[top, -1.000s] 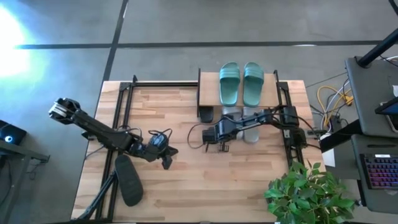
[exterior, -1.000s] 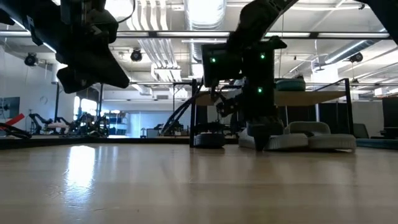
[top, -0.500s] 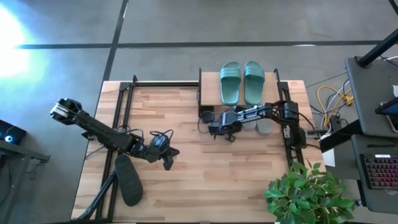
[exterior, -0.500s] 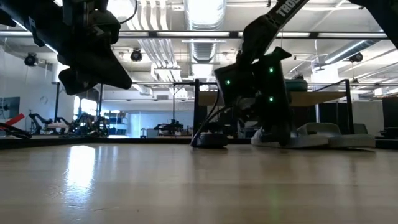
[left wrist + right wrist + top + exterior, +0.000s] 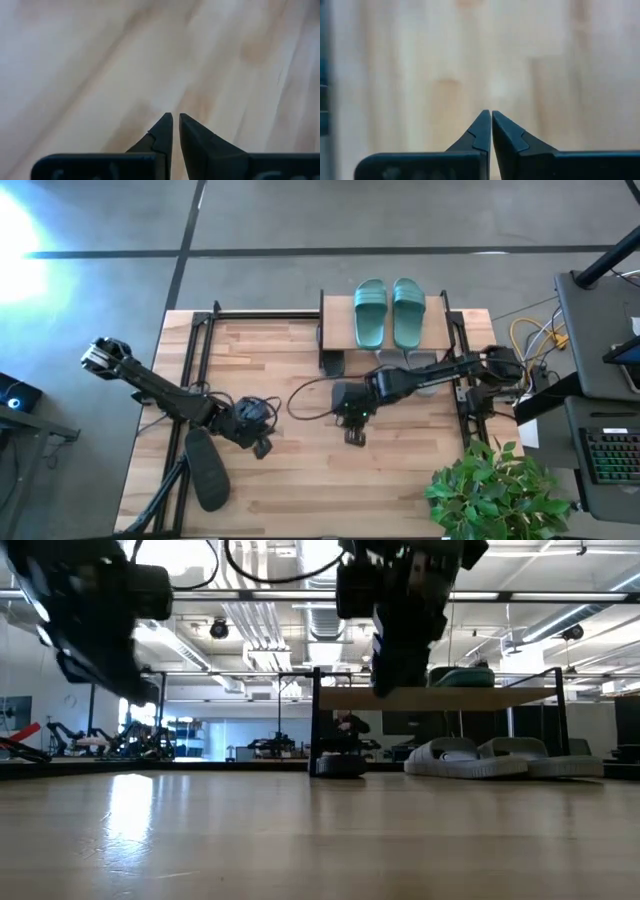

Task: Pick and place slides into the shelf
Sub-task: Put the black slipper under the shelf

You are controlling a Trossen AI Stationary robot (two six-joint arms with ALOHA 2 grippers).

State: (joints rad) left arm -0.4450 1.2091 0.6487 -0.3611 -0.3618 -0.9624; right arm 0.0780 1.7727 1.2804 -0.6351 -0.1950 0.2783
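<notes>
Two teal slides (image 5: 388,313) lie side by side on the shelf's top board (image 5: 335,325). Two light grey slides (image 5: 488,757) rest on their soles under that board, their near ends (image 5: 410,360) showing in the high view. One black slide (image 5: 332,364) sits at the shelf's left end, also low (image 5: 335,765). Another black slide (image 5: 206,468) lies flat on the table near its left near corner. My right gripper (image 5: 355,436) hangs shut above the bare table in front of the shelf (image 5: 491,117). My left gripper (image 5: 262,448) is shut (image 5: 175,120), just right of the loose black slide.
Black metal frames (image 5: 200,340) run along the table's left and right sides. A potted plant (image 5: 490,490) stands at the right near corner. A black cable (image 5: 310,395) loops above the table beside the right arm. Bare wood lies between the two grippers.
My right gripper has drawn back from the shelf toward the near edge and risen off the table. The grey slides, which stuck out in front of the shelf, have slid toward the far edge and right, under the top board. My left gripper has shifted slightly.
</notes>
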